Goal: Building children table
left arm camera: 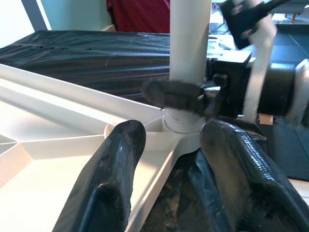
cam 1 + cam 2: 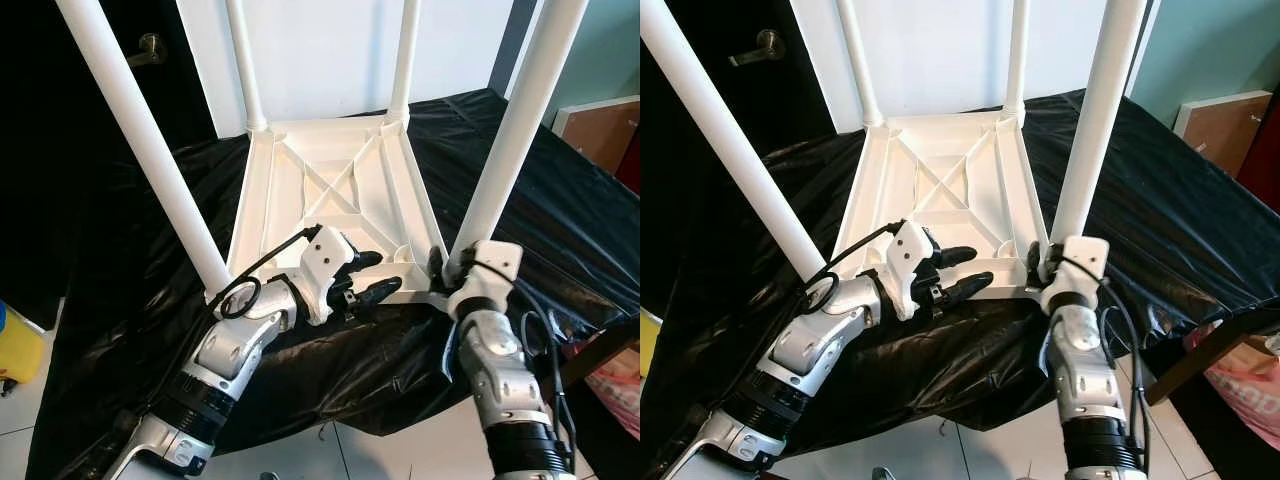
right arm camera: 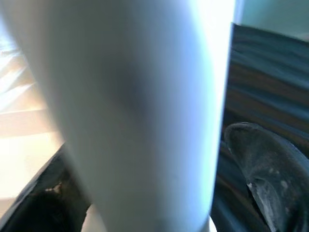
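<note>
- The white plastic table [image 2: 335, 190] lay upside down on a black sheet [image 2: 560, 230] that covered a raised surface, its ribbed underside facing up.
- 4 white legs rose from its corners: 2 far legs [image 2: 245, 70] against a white wall [image 2: 320, 50], a near left leg [image 2: 140, 130] and a near right leg [image 2: 520, 120].
- The left gripper [image 2: 375, 275] sat at the table's near rim, its 2 black fingers [image 1: 113, 174] apart; 1 lay over the inside of the tray, the other outside the rim.
- The right gripper [image 2: 1045, 262] was open around the base of the near right leg, where it met the corner socket; 1 finger [image 3: 263, 164] showed on either side of the leg in the right wrist view.
- A brown wooden board [image 2: 605, 130] stood beyond the sheet at the right.
- A yellow object [image 2: 18, 350] sat on the tiled floor [image 2: 400, 450] at the left.
</note>
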Controlling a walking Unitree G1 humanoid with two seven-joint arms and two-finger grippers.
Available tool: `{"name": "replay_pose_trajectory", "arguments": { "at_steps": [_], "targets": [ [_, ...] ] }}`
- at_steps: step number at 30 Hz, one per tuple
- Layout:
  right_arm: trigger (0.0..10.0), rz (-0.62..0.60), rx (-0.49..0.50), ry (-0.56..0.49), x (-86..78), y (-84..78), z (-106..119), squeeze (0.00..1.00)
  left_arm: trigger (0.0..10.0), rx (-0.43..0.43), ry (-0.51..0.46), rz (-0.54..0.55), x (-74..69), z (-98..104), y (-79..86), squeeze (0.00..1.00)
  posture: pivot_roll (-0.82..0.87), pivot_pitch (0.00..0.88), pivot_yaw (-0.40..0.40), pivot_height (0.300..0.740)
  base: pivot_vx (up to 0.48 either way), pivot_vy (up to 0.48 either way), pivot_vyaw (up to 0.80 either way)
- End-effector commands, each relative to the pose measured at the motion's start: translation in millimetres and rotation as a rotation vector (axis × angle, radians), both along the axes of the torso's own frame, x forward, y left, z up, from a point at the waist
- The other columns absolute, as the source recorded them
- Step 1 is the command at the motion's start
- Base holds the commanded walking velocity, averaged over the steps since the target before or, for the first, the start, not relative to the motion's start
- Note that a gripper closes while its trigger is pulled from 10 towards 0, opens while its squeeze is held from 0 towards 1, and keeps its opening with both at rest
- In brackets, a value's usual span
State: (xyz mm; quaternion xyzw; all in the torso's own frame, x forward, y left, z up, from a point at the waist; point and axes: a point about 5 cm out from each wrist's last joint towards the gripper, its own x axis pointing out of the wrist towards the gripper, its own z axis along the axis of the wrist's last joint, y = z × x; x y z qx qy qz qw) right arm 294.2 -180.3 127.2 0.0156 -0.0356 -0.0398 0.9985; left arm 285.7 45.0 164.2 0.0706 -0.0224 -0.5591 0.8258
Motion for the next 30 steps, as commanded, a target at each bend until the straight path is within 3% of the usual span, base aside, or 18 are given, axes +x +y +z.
{"name": "replay_pose_trajectory", "arguments": {
  "at_steps": [1,4,5,6,12,13,14,15,20,30],
  "targets": [
    [10.0,0.073,-0.004,-0.017,-4.9,-10.2,1.6,1.0,10.0,0.008,-0.013,0.006,2.3,0.9,2.9,0.0,-0.14,0.0,0.055,0.74,0.0,0.0,0.0],
    [10.0,0.092,-0.014,-0.022,-5.9,-14.0,3.1,1.0,10.0,0.007,-0.014,0.006,2.7,1.1,3.0,0.0,-0.14,0.0,0.055,0.74,0.0,0.0,0.0],
    [10.0,0.218,-0.023,-0.015,-7.1,-16.0,4.7,1.0,10.0,0.005,-0.014,0.005,3.2,1.3,2.8,0.0,-0.15,0.0,0.062,0.74,0.0,0.0,0.0],
    [10.0,0.271,-0.026,-0.005,-7.4,-15.7,4.4,1.0,10.0,0.005,-0.014,0.004,3.4,1.3,2.5,0.0,-0.15,0.0,0.065,0.74,0.0,0.0,0.0],
    [10.0,0.41,-0.091,0.001,-2.1,-21.5,7.6,1.0,10.0,0.006,-0.015,0.001,5.2,2.2,2.5,0.0,-0.15,0.0,0.077,0.74,0.0,0.0,0.0],
    [10.0,0.484,-0.127,0.005,-0.6,-22.0,9.7,0.14,10.0,0.007,-0.019,0.0,6.0,2.8,2.5,0.0,-0.15,0.0,0.079,0.74,0.0,0.0,0.0],
    [10.0,0.484,-0.127,0.005,-0.6,-22.0,9.7,0.14,10.0,0.007,-0.019,0.0,6.0,2.8,2.5,0.0,-0.15,0.0,0.079,0.74,0.0,0.0,0.0],
    [10.0,0.585,-0.165,0.021,0.6,-21.7,11.2,0.0,10.0,0.006,-0.022,0.001,7.4,4.3,2.7,0.0,-0.15,0.0,0.084,0.74,0.0,0.0,0.0],
    [10.0,0.651,-0.189,0.046,2.2,-21.8,11.4,0.0,10.0,0.005,-0.024,0.002,8.3,5.1,3.2,0.0,-0.15,0.0,0.083,0.74,0.0,0.0,0.0],
    [10.0,0.875,-0.337,0.179,18.6,-33.2,13.4,0.0,10.0,0.002,-0.03,0.001,9.7,6.8,3.7,0.0,-0.14,0.0,0.083,0.74,0.0,0.0,0.0]
  ]
}}
